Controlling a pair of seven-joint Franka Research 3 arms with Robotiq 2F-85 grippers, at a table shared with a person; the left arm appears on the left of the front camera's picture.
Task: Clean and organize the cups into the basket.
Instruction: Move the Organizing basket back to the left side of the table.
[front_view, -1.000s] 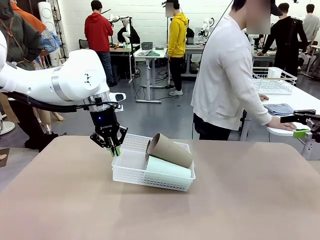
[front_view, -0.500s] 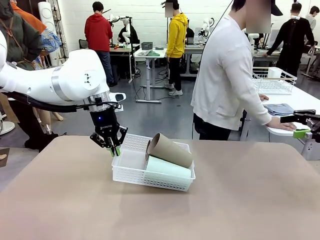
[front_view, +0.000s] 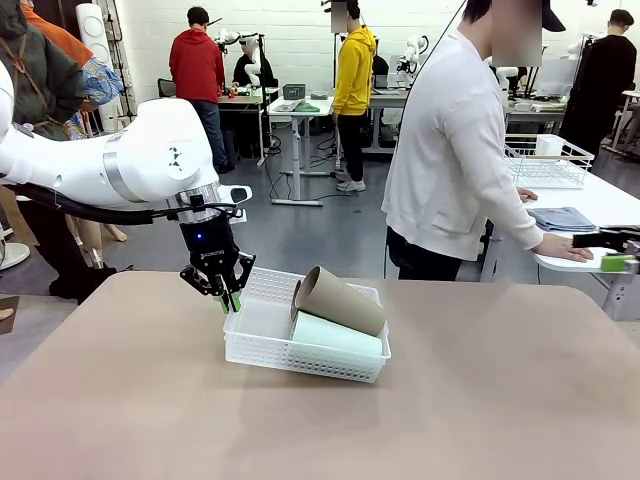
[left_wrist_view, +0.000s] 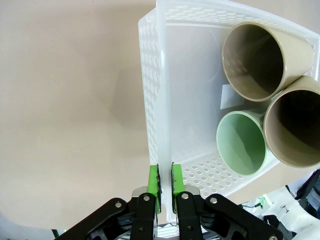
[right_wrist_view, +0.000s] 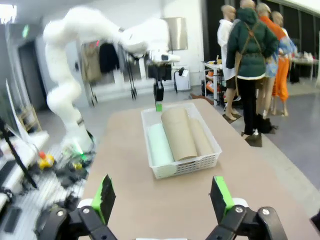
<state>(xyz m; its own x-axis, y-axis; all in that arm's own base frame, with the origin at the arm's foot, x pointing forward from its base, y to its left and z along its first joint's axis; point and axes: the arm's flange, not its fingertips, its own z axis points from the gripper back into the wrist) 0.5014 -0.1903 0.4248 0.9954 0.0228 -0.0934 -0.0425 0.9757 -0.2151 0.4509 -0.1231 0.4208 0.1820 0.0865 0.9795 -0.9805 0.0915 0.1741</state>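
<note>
The left gripper (front_view: 228, 297) is pinched on the near-left rim of the basket (front_view: 262, 350), its green pads pressed against either side of the lattice wall; in the left wrist view the same gripper (left_wrist_view: 165, 181) clamps that thin white wall at 6 o'clock, one pad inside and one outside. The basket sits on the brown table (front_view: 130, 400) a little left of centre, its left end looking slightly raised under the grip. Three cups lie on their sides in it, filling its right half, at 3 o'clock from the left gripper: a mint cup (front_view: 335, 336) low against the front wall, a brown cup (front_view: 340, 298) resting on top of it with its open mouth toward 9 o'clock, and a second brown cup (left_wrist_view: 254, 61) behind them, seen in the left wrist view with its mouth open to the camera beside the other two. The basket's left half is bare. The right gripper (right_wrist_view: 164, 194) hangs spread wide, holding nothing, well back from the basket, which lies at 12 o'clock ahead of it. A person (front_view: 455, 150) in a white top stands across the table at 1 o'clock, one hand (front_view: 577, 250) resting on a side table.
</note>
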